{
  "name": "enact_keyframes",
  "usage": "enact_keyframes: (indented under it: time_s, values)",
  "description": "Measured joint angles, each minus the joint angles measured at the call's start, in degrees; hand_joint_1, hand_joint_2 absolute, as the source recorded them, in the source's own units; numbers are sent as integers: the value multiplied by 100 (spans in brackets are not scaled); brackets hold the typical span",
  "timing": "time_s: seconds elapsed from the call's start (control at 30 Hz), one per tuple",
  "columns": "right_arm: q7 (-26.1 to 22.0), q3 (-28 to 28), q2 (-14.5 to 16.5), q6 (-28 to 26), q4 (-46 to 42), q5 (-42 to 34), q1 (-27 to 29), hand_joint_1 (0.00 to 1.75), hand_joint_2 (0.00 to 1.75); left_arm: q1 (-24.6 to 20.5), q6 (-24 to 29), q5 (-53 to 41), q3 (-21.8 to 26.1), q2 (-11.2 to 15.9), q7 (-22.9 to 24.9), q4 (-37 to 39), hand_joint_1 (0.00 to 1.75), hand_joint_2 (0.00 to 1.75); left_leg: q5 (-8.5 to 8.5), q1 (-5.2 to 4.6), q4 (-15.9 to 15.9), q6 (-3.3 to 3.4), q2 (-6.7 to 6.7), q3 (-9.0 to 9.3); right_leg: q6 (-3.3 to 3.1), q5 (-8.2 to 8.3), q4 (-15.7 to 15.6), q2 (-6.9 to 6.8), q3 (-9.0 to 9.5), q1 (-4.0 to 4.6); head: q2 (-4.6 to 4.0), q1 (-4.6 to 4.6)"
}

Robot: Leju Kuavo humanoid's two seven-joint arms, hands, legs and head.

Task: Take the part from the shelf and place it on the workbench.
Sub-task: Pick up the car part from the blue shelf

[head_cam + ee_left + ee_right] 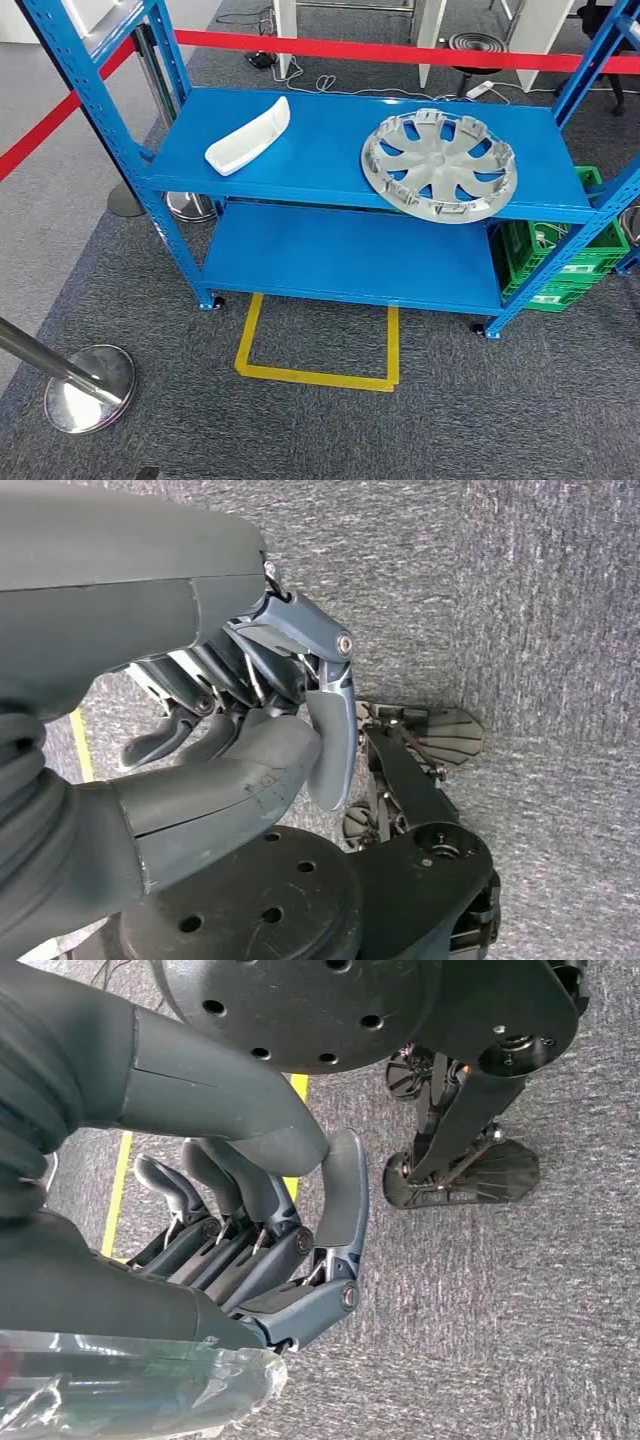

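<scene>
Two hands hang over the grey carpet, left hand (249,730) and right hand (256,1240), fingers curled in, holding nothing. Farther off, one yellow floor mark (317,376), then one blue shelf (332,165) carrying one white tray (247,137) and one silver wheel cover (438,164). One red rope (377,49) runs behind.

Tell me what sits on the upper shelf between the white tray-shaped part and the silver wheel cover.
Nothing: in the head view the stretch of blue shelf between the white part and the wheel cover is bare.

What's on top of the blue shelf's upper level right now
On the upper level lie a white curved part toward the left and a silver wheel cover toward the right, well apart. Whatever lies under the wheel cover is hidden.
</scene>
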Motion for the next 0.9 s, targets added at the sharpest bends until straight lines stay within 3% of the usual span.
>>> enact_keyframes:
  time_s: [0.17,0.5,0.53,0.57,0.63,0.67,0.7,0.87,0.9]
  values:
    - [-118,-1,-43,30,-131,-25,116,175,175,238,2,35,241,-148,11,-188,175,175,0,0,0,0,1,9,0,1,0,2,24,-1,0,1]
    - [-277,-48,-59,84,-1120,-108,459,171,175,757,-71,18,911,-624,10,-1578,175,175,-4,-2,0,0,0,2,0,-3,-2,0,-24,-2,0,1]
    - [-285,-50,-59,80,-1253,-132,492,128,175,812,-68,21,962,-667,6,-1721,175,175,-3,-2,0,0,0,2,0,-2,-2,0,-22,-2,0,1]
    - [-295,-51,-59,71,-1388,-158,524,84,175,864,-63,26,1013,-711,2,-1857,175,131,-1,-1,0,0,0,3,0,-1,-1,0,-16,-2,1,0]
    - [-327,-54,-59,41,-1690,-225,586,0,175,968,-42,48,1107,-793,-7,-2120,95,44,2,-1,0,1,0,3,2,2,-1,0,8,-2,1,-1]
    - [-349,-55,-59,21,-1846,-261,616,0,175,1019,-28,68,1151,-834,-14,-2255,52,0,3,-2,0,2,0,2,2,3,-1,0,20,-2,2,-1]
    - [-373,-55,-59,-2,-2010,-296,642,0,175,1068,-14,89,1192,-869,-24,-2385,8,0,4,-2,0,3,0,2,3,3,-1,0,26,-2,1,0]
    - [-595,-53,-59,-207,-2879,-360,701,0,175,1284,31,209,1386,-1040,-102,-3002,2,0,1,-9,4,10,0,2,11,8,-5,0,27,-13,1,0]
    - [-649,-51,-59,-258,-3052,-356,705,0,175,1327,32,226,1422,-1069,-111,-3115,0,44,-1,-15,6,15,0,2,16,10,-7,0,27,-21,1,0]
